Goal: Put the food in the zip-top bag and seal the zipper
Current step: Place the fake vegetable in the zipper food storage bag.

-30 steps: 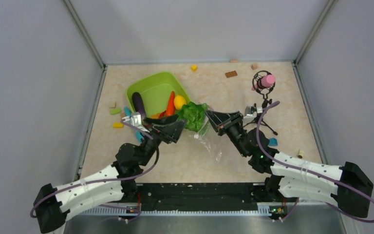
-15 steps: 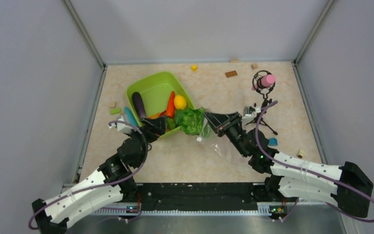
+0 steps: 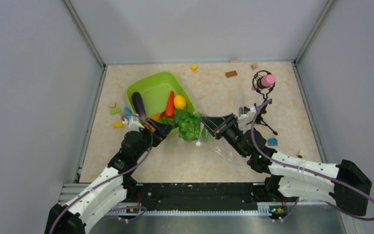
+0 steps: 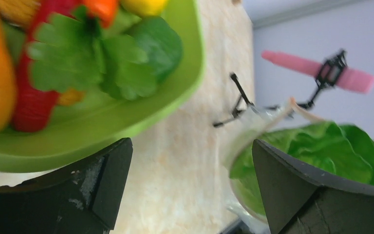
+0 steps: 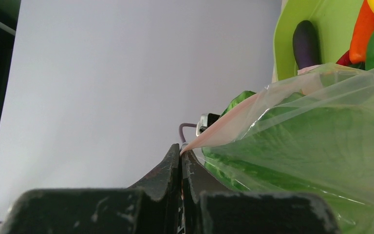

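Note:
The pale green cabbage [image 3: 189, 125] sits in the mouth of the clear zip-top bag [image 3: 220, 147], just right of the lime-green tray [image 3: 152, 87]. My right gripper [image 3: 205, 121] is shut on the bag's pinkish zipper strip [image 5: 233, 119], holding the mouth up. The cabbage shows through the plastic [image 5: 316, 141]. My left gripper [image 3: 163, 129] is open and empty at the tray's near right edge, with the table between its fingers [image 4: 100, 178]. The tray holds the eggplant [image 3: 139, 104], carrot [image 3: 170, 103], lemon [image 3: 179, 102], red chilli [image 4: 34, 100] and green pepper [image 4: 92, 63].
A pink roller on a black wire stand [image 3: 264, 81] stands at the back right. Small blocks lie about: yellow [image 3: 194, 68], brown [image 3: 231, 74], blue [image 3: 272, 142], and some left of the tray [image 3: 118, 125]. Grey walls enclose the table.
My left gripper has drawn back left from the cabbage to the tray's near edge. The cabbage and bag mouth have shifted slightly left and nearer with the right gripper.

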You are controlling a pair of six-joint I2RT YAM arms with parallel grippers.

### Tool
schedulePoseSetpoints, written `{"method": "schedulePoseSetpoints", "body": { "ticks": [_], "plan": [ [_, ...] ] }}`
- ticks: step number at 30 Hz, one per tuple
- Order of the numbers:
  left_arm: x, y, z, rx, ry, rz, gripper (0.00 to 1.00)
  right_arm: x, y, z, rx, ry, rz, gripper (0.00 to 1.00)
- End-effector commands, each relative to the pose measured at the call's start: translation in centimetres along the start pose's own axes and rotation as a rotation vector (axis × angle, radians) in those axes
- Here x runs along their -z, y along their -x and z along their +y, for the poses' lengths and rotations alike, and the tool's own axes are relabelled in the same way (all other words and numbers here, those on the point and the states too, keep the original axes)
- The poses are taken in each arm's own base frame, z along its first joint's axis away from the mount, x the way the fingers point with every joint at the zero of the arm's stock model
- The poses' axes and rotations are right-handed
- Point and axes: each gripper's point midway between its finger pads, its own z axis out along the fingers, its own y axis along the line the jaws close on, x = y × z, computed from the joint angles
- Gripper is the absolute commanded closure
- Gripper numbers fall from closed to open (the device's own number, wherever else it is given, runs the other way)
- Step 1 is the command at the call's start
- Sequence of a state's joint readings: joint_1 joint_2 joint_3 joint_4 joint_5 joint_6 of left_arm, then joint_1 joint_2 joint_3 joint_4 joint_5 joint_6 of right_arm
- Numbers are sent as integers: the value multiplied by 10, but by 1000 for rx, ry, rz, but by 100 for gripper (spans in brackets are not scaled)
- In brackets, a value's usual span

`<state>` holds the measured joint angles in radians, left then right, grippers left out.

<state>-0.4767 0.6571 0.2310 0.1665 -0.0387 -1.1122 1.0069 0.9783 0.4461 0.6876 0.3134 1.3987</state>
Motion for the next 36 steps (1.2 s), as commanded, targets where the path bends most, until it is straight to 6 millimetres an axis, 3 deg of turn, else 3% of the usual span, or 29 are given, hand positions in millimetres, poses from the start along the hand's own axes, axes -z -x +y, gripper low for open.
{"method": "schedulePoseSetpoints", "body": {
  "ticks": [1, 4, 9, 19, 31, 36],
  "plan": [
    [16, -25, -48, -42, -238, 177, 2, -1, 3, 34, -8, 110, -7, 100],
    [18, -32, -43, -41, -217, 215, 4, -2, 4, 35, -10, 114, -15, 100],
    [27, -39, -37, -54, -202, 250, 20, -5, 6, 43, 1, 125, -23, 100],
    [34, -35, -15, -41, -147, 187, 26, -7, 9, 51, 13, 138, -34, 100],
    [29, -54, -39, 22, -260, 318, 29, -7, 6, 56, 20, 149, -20, 100],
    [24, -53, -41, 74, -253, 316, 30, -7, 4, 52, 5, 149, -7, 100]
  ]
}}
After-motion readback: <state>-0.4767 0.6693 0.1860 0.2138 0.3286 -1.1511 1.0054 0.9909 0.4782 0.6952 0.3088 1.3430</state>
